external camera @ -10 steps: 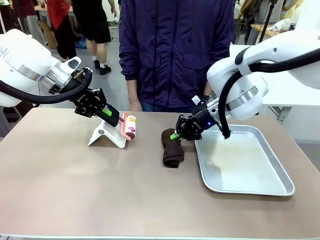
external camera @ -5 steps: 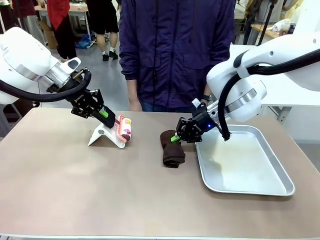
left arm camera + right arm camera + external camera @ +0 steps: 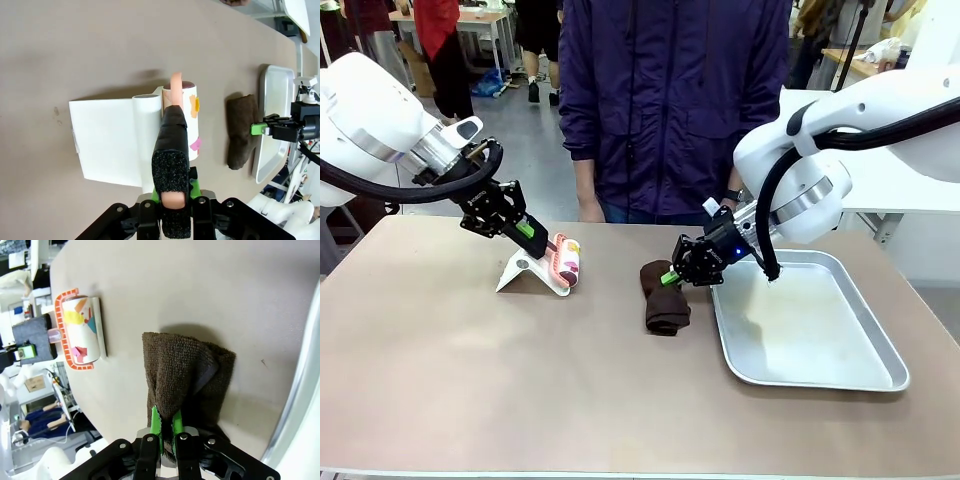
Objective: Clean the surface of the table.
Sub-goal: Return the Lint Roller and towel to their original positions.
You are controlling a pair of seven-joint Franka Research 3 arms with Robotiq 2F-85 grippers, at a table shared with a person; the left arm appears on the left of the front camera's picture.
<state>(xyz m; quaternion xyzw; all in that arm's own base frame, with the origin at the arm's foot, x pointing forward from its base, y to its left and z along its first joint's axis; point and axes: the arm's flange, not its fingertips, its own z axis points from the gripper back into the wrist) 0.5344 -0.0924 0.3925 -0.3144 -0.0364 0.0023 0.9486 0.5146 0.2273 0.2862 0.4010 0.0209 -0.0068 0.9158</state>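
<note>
The table (image 3: 470,380) spans the front view; the left gripper (image 3: 542,243) at ten o'clock pinches a lint roller's pink handle (image 3: 174,95) over a white stand (image 3: 532,272); the left wrist view shows that handle clamped between the fingers. At centre the right gripper (image 3: 667,276) nips a brown towel (image 3: 665,305); the right wrist view shows green pads (image 3: 155,426) squeezing a fold. A silver tray (image 3: 880,375) lies at four o'clock; a person (image 3: 670,100) stands at twelve.

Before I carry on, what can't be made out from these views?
- Front view: the left gripper covers the lint roller's handle.
- Right wrist view: the right gripper hides the gripped edge of the brown towel; the picture's right edge cuts off the silver tray.
- Any dirt on the table: too small to tell.
</note>
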